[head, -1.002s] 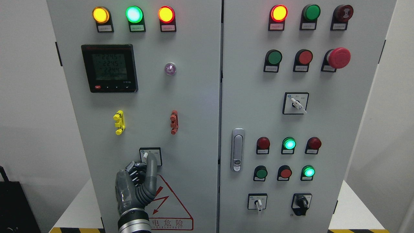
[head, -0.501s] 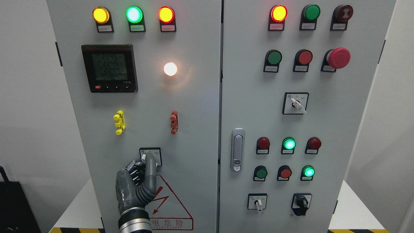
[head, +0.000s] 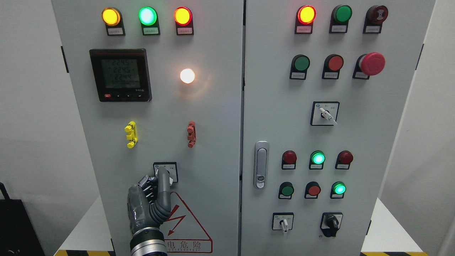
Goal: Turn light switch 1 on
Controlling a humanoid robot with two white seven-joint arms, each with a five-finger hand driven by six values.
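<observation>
The step in hand is judged to be the final turn of the rotary selector (head: 167,173), taken here to be light switch 1. It is mounted low on the left cabinet door (head: 213,142), at about 6 o'clock from the round lamp (head: 187,75). The lamp is seen glowing warm white, so the task is judged complete or very nearly so.

The left hand (head: 151,202) is raised from the bottom edge, left of centre. One finger (head: 162,185) is extended upward, and its tip is laid against the switch knob; the other fingers are curled into the palm. Nothing is gripped: the knob is pushed, not held. The right hand is not in view.

The selector lies at 12 o'clock from the palm, directly at the extended fingertip. Part of the knob is hidden by the finger, so its exact angle cannot be read; a pale part of the lever shows at 3 o'clock of the fingertip.

To finish well, pressure should be kept sideways on the lever only until the detent is felt, and the lamp should be checked as proof. The finger should then be drawn straight back from the panel, so that the lever is not dragged back. Contact with the warning label (head: 188,227) below is of no concern.
</observation>
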